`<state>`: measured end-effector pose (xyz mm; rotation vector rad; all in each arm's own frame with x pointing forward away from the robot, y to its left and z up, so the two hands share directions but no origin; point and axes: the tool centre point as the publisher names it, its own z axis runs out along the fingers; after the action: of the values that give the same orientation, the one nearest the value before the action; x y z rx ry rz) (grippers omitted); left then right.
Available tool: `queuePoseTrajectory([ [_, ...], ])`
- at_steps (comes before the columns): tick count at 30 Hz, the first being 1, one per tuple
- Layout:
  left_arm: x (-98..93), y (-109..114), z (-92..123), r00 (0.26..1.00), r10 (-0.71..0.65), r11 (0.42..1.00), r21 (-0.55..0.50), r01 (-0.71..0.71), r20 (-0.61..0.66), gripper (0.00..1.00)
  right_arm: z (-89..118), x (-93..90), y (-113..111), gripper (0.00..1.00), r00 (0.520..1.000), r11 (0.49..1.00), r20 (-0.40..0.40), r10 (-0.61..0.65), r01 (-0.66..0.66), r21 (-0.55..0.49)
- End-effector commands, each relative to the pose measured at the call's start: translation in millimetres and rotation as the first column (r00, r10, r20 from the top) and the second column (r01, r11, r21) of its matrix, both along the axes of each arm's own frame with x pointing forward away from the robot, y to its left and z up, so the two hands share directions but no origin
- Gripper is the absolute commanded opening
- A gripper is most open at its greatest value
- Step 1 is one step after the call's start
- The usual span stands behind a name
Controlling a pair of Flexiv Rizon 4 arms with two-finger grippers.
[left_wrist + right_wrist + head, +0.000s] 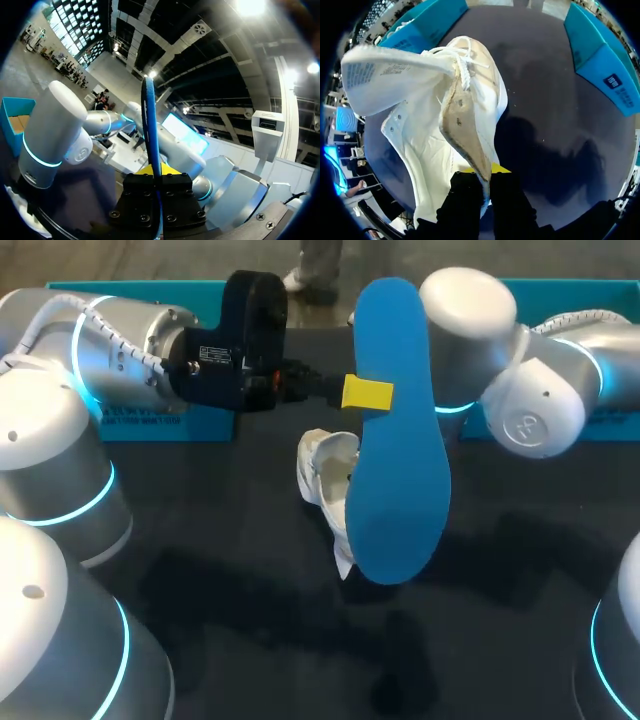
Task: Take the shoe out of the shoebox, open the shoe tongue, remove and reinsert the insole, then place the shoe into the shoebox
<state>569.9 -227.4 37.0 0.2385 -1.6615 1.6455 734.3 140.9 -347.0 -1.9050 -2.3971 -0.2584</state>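
A blue insole (393,430) is held up in the air, broad face toward the head view. My left gripper (366,393) comes in from the left and is shut on its edge. In the left wrist view the insole (150,125) stands edge-on between that gripper's (159,175) fingers. The white shoe (326,472) rests behind and below the insole, partly hidden by it. In the right wrist view my right gripper (487,176) is shut on the shoe's (435,135) side wall, and the tongue (390,75) is folded back wide with the laces (465,70) loose. The right arm (520,390) enters from the right; its fingers are hidden in the head view.
Teal shoebox parts stand along the back of the dark table (250,580): one at the left (160,422) and one at the right (610,425). The right wrist view shows teal box pieces (602,65) beyond the shoe. My arms' large links crowd both near corners.
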Motion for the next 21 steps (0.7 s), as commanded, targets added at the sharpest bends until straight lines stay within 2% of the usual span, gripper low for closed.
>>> queuePoseTrajectory([
  [1, -0.5, -0.5, -0.8, 1.0, 0.001, 1.0, -0.003, -0.001, -0.001, 0.0, -9.7, 0.2, 2.3, 0.0, 1.0, 1.0, 0.027, -0.016, 0.015, 0.026],
  [5, -0.5, -0.5, -0.8, 1.0, 0.001, 1.0, -0.003, -0.001, -0.001, 0.0, -12.7, 2.4, 6.5, 0.0, 0.997, 0.998, 0.014, -0.07, 0.07, -0.006],
  [10, -0.5, -0.5, -0.8, 1.0, 0.001, 1.0, -0.003, -0.001, -0.001, 0.0, -18.7, 7.3, 14.7, 0.0, 0.993, 0.993, -0.005, -0.114, 0.114, 0.021],
  [14, -0.5, -0.5, -0.8, 1.0, 0.001, 1.0, -0.003, -0.001, -0.001, 0.0, -21.3, 12.7, 22.9, 0.0, 0.994, 0.993, 0.005, -0.113, 0.113, 0.039],
  [21, -0.5, -0.5, -0.8, 1.0, 0.001, 1.0, -0.003, -0.001, -0.001, 0.0, -33.2, 16.9, 28.2, 0.0, 0.991, 0.992, -0.026, -0.128, 0.129, 0.02],
])
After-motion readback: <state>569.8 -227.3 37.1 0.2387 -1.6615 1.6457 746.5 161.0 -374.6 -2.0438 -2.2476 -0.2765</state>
